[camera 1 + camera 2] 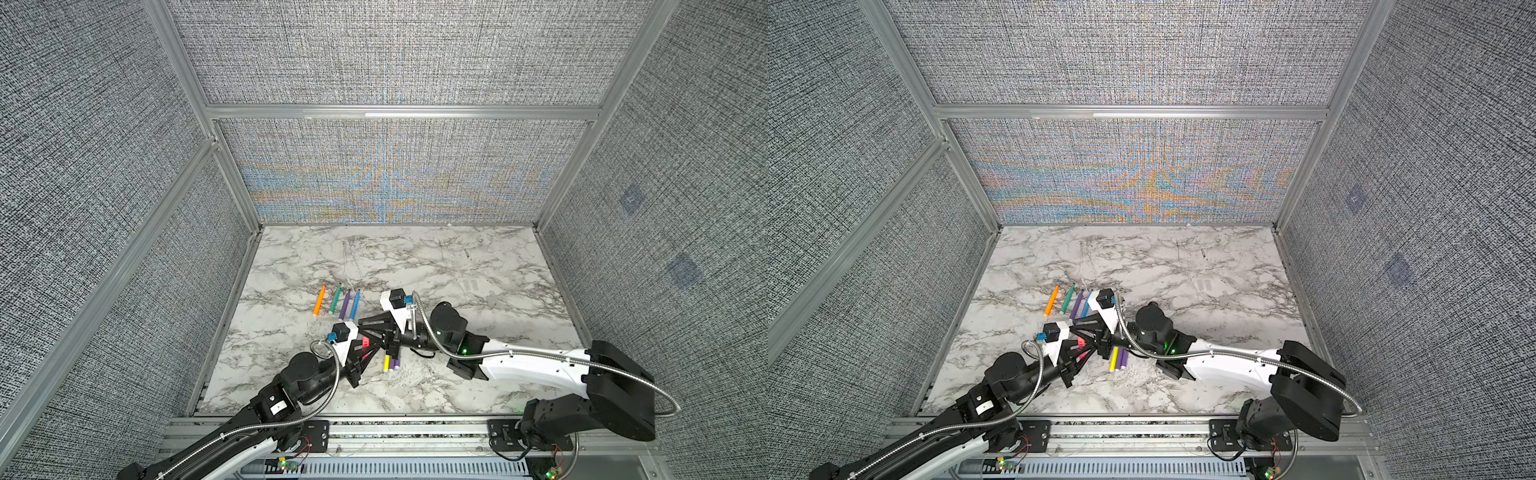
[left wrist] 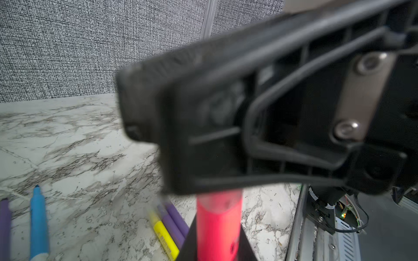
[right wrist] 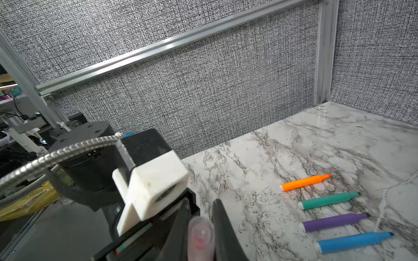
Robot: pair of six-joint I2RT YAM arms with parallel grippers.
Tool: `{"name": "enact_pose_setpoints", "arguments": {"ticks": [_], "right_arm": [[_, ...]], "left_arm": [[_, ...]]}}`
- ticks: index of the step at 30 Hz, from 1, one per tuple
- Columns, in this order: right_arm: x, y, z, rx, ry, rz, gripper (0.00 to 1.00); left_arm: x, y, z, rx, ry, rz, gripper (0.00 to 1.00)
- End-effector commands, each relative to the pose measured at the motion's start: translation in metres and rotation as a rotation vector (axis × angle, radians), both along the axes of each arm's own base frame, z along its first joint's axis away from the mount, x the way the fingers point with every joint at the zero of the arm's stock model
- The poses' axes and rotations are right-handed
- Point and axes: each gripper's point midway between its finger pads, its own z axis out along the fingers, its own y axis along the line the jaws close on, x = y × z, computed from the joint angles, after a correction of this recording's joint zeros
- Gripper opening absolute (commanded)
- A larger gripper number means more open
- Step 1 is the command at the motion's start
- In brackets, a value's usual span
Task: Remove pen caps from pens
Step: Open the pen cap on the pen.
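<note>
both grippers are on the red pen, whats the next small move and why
Probably pull the right gripper straight back along the red pen while the left gripper holds firm: right is shut on the clear cap, left on the pen body, and the cap looks seated.

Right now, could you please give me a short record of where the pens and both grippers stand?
left gripper: shut on the body of the red pen
right gripper: shut on the clear cap, which still covers that pen's tip
uncapped row: orange pen, green pen, purple pen, blue pen, side by side on the table
waiting: yellow pen and two purple pens, lying together beside the grippers
</note>
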Motion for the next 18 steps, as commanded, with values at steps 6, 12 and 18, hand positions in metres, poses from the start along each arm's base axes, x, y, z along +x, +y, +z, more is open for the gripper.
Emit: {"name": "enact_pose_setpoints", "arguments": {"ticks": [6, 12, 18], "right_arm": [[0.006, -0.006, 0.015, 0.000, -0.074, -0.061, 0.00], [0.009, -0.014, 0.031, 0.050, -0.087, -0.103, 0.00], [0.014, -0.031, 0.071, 0.171, -0.134, -0.180, 0.00]], "left_arm": [[0.006, 0.010, -0.004, -0.008, 0.040, 0.065, 0.10], [0.007, 0.008, -0.011, 0.006, 0.058, 0.068, 0.00], [0.011, 0.005, -0.025, 0.037, 0.098, 0.076, 0.00]]}}
